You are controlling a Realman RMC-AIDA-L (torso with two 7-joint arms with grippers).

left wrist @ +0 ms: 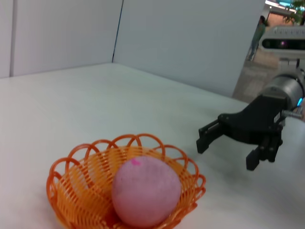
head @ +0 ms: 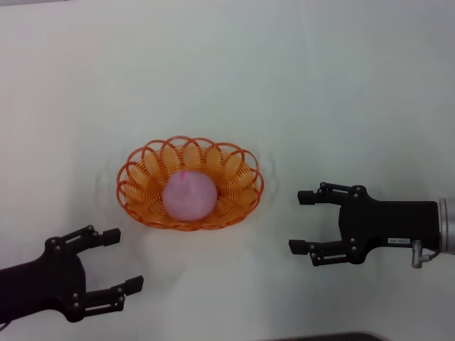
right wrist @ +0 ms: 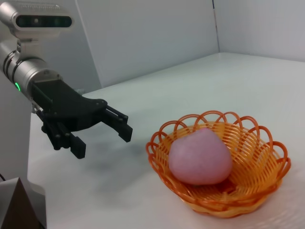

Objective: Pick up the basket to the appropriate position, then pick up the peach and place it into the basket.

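The peach (head: 190,197) sits inside the basket (head: 142,174), resting on the woven floor slightly toward the robot's side of centre, with a small pink mark on its top. The basket stands upright on the white table (head: 284,85), in the middle of the head view, its looped rim ringing the fruit on all sides.

The 2 grippers flank it, both clear of the rim. The left gripper (head: 124,259) hovers near the basket's left front, its fingers spread apart and holding nothing. The right gripper (head: 303,222) hangs to the basket's right, a little farther off, fingers pointing toward the basket, also parted and holding nothing. Pale wall panels (left wrist: 190,43) stand behind the table.
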